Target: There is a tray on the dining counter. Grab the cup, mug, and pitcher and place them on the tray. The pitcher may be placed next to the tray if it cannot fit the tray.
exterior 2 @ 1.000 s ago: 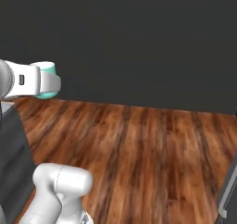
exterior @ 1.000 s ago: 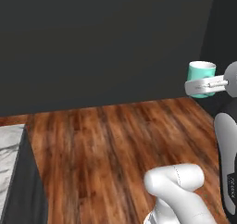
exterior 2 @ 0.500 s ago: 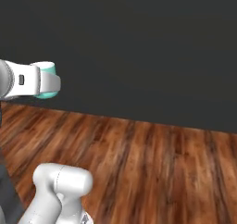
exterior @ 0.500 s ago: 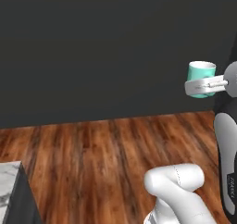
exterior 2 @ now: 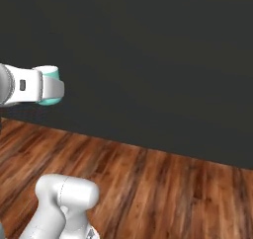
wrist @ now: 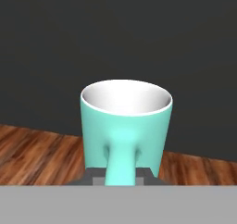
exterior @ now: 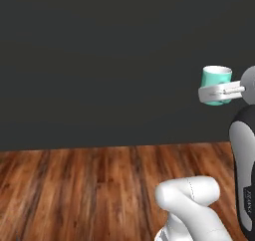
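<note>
Gripper (exterior: 217, 92) is clamped on the teal mug (wrist: 125, 126), jaws pinching the loop handle, which faces the hand camera; mug rides upright, high in the air, well above the wood floor (exterior: 89, 190) with a dark wall (exterior: 99, 60) behind. Looks like the carry leg toward the tray, though neither tray nor dining counter shows from here. Advice: keep the wrist level so the mug stays upright, and don't swing hard, since a handle-only pinch could probably let it pivot. Lower it flat inside the tray rim, leaving room for the other pieces. Mug's white inside looks empty.
</note>
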### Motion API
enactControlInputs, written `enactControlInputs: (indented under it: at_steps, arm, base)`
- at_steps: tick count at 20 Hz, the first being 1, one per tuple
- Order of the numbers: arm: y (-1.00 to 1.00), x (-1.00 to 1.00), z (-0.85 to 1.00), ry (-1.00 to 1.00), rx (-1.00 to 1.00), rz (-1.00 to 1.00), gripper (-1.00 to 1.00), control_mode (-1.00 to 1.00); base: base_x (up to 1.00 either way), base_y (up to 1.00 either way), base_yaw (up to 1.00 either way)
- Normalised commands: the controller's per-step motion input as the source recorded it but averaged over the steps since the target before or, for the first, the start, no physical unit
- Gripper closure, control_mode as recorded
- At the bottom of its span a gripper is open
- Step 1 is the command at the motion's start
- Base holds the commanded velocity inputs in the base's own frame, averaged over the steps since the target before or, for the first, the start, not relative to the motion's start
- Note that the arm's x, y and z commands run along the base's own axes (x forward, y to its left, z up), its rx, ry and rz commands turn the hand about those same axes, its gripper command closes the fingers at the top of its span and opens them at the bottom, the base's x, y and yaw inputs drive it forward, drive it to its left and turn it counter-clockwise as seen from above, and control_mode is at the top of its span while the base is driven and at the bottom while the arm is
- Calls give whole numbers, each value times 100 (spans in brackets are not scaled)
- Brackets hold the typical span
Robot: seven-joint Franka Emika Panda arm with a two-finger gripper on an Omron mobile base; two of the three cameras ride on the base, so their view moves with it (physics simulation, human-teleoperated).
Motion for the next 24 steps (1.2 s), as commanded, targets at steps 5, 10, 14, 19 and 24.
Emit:
enactControlInputs:
  at_steps: [5, 10, 14, 19, 24]
  arm:
    - [0, 0, 0, 0, 0, 0, 100, 100]
    - [0, 0, 0, 0, 0, 0, 100, 100]
    - [0, 0, 0, 0, 0, 0, 100, 100]
    - [0, 0, 0, 0, 0, 0, 100, 100]
    - [0, 0, 0, 0, 0, 0, 100, 100]
  base:
    - [100, -54, 26]
    - [99, -56, 43]
    - [75, -18, 81]
    - [59, -23, 80]
    - [54, -34, 75]
